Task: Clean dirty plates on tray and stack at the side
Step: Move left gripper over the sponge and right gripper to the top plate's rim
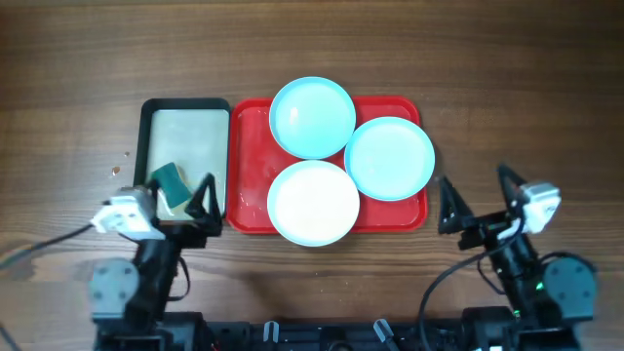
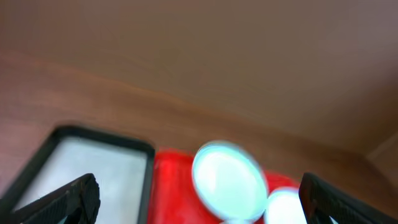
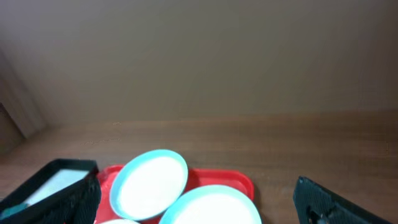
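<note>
- Three round, shallow plates sit on the large red plastic tray (image 1: pixel 249 146): far pale blue plate (image 1: pixel 312 117), right pale blue plate (image 1: pixel 389 158), near white plate (image 1: pixel 313 202).
- I judge them stiff, light and slippery, best pinched at a raised rim.
- My left pincer (image 1: pixel 180 195) and right pincer (image 1: pixel 478 195) gape wide and empty, near-left and near-right of the tray.

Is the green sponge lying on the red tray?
No, the sponge lies in the small dark-rimmed tray, which stands beside the red tray.
</note>
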Tool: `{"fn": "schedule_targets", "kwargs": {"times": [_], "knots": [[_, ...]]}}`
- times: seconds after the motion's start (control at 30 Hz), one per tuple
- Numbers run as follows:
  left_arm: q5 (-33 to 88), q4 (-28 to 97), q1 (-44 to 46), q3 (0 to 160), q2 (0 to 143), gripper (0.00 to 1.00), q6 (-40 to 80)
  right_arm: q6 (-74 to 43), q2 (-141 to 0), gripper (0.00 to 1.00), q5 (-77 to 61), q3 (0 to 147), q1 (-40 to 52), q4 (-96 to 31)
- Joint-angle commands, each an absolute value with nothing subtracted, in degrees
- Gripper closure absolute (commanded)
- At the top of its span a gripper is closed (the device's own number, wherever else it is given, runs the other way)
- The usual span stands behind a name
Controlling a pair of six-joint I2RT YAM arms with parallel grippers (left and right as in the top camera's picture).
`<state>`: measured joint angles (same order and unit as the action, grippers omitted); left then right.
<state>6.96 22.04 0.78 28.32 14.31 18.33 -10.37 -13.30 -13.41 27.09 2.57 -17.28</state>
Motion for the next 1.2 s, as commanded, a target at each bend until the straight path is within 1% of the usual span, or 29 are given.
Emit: {"fn": "schedule_targets", "kwargs": {"times": [0.0,0.13,0.2,0.27,0.33,0.4,0.5,0.57,0.6,0.63,0.73,0.8,0.87,0.97,1.0,1.03,1.07,1.17], "knots": [[7.05,31.88,0.47,45.10,28.03,0.00,17.52,-8.93,-24.99,0.01,-14.52,39.57,2.33,-22.20],[7.01,44.91,0.47,60.82,42.09,0.00,13.45,-6.20,-39.79,0.00,-15.86,54.85,2.33,-32.45],[7.03,52.21,0.47,68.34,49.19,0.00,12.16,-4.16,-47.27,0.00,-16.47,62.87,2.33,-39.72],[7.01,57.47,0.47,74.06,55.35,0.00,12.19,-2.70,-56.38,0.00,-16.40,72.34,2.33,-49.71],[7.03,59.18,0.47,76.97,60.05,0.00,12.21,-2.59,-63.26,0.00,-16.45,78.52,2.33,-56.29],[7.03,59.11,0.47,77.28,63.37,0.00,12.21,-4.05,-70.00,0.00,-17.32,82.83,2.33,-59.51],[7.03,59.33,0.47,77.28,67.94,0.00,12.21,-10.85,-78.19,0.00,-20.91,84.31,2.33,-59.59],[7.01,60.53,0.47,77.28,70.06,0.00,12.21,-11.14,-82.21,0.00,-23.33,84.31,2.35,-59.09],[7.01,61.41,0.47,77.25,71.16,0.00,12.19,-11.11,-84.29,0.11,-25.41,84.31,2.46,-58.98],[6.81,61.82,0.47,77.25,72.27,0.00,12.19,-11.11,-85.76,0.19,-26.41,84.31,2.68,-58.98],[3.81,62.30,0.45,77.25,75.09,0.00,12.51,-10.07,-90.70,0.35,-26.48,84.31,4.29,-57.67],[0.12,62.41,0.45,77.25,77.21,0.07,16.14,-10.09,-94.00,0.40,-22.98,84.31,6.35,-55.24],[-3.03,62.70,0.45,77.25,79.15,0.20,19.64,-10.39,-96.57,0.42,-19.16,84.31,8.43,-52.69],[-4.95,62.89,0.45,77.14,81.73,0.39,20.40,-10.52,-99.83,0.42,-13.85,84.31,11.62,-48.34],[-5.39,62.94,0.45,77.10,82.63,0.41,20.40,-10.50,-100.82,0.42,-12.27,84.31,12.58,-46.70],[-6.13,63.09,0.45,77.10,83.50,0.41,20.43,-10.44,-101.82,0.42,-10.76,84.31,13.54,-44.93],[-6.68,63.20,0.45,77.10,84.36,0.39,20.45,-10.41,-102.76,0.41,-9.41,84.31,14.50,-43.13],[-10.26,63.24,0.45,77.10,87.09,0.36,23.22,-8.80,-105.86,0.41,-6.90,84.31,17.21,-36.91]]}}
